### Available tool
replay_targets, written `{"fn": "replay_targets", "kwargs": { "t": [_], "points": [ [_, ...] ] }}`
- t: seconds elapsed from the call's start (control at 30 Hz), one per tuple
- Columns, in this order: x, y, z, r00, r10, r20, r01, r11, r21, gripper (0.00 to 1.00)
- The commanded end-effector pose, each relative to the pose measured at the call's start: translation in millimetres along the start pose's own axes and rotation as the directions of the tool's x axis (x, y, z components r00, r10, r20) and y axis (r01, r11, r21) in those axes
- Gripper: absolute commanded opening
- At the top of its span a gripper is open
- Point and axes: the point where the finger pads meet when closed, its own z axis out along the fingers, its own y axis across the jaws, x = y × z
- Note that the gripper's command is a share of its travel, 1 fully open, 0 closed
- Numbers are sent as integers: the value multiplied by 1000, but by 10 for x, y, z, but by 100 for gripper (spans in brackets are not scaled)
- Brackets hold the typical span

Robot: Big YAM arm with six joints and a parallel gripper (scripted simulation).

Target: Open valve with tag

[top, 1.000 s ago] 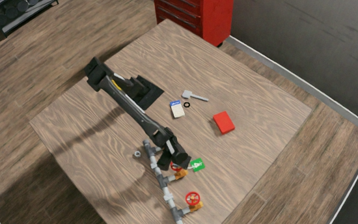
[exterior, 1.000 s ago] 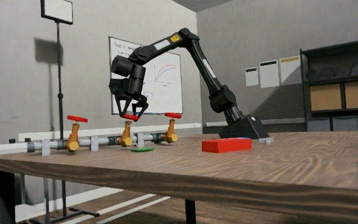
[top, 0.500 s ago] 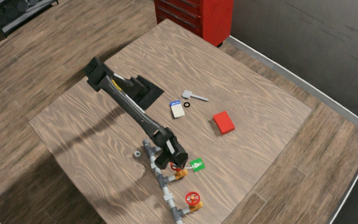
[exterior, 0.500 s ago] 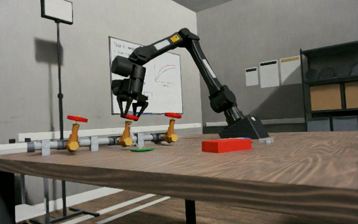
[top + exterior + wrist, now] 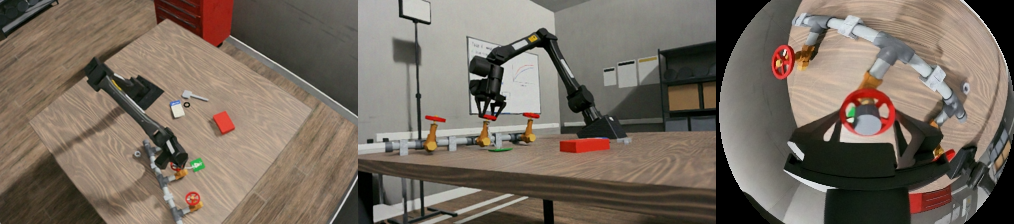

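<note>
A grey pipe (image 5: 455, 142) along the table's edge carries three brass valves with red handwheels. The middle valve (image 5: 483, 136) has a green tag (image 5: 197, 165) chained to it; the tag lies flat on the table and also shows in the exterior view (image 5: 500, 150). My gripper (image 5: 489, 116) points straight down over the middle valve and is shut on its red handwheel (image 5: 869, 112). The left valve's handwheel (image 5: 435, 118) and the right valve's handwheel (image 5: 531, 115) stand free. In the top view my arm hides most of the middle handwheel (image 5: 175, 169); the near valve's wheel (image 5: 192, 193) is in plain sight. I cannot read the tag's writing.
A red block (image 5: 224, 122), a small blue-and-cream card (image 5: 177, 109), a black ring (image 5: 187, 105) and a grey key-like piece (image 5: 194, 95) lie mid-table. A grey nut (image 5: 136, 152) lies left of the pipe. A red tool cabinet (image 5: 195, 14) stands beyond the far table edge.
</note>
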Motion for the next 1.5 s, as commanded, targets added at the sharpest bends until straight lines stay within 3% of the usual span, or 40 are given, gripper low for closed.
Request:
{"fn": "replay_targets", "kwargs": {
  "t": [0.0,0.43,0.77,0.87,1.03,1.27,1.33,1.37,1.47],
  "points": [
    [-89,84,-81,999,29,13,-29,1000,-12,0],
    [-89,84,-81,998,-53,14,53,999,-11,0],
    [-89,84,-82,968,-251,16,251,968,-8,0],
    [-89,85,-82,932,-363,17,363,932,-6,0],
    [-90,92,-83,817,-576,20,577,817,-5,0],
    [-92,107,-84,553,-833,24,833,553,0,0],
    [-92,107,-84,553,-833,24,833,553,0,0],
    [-92,107,-84,454,-891,25,891,454,2,0],
    [-91,108,-84,316,-949,24,949,316,5,0]
  ]
}}
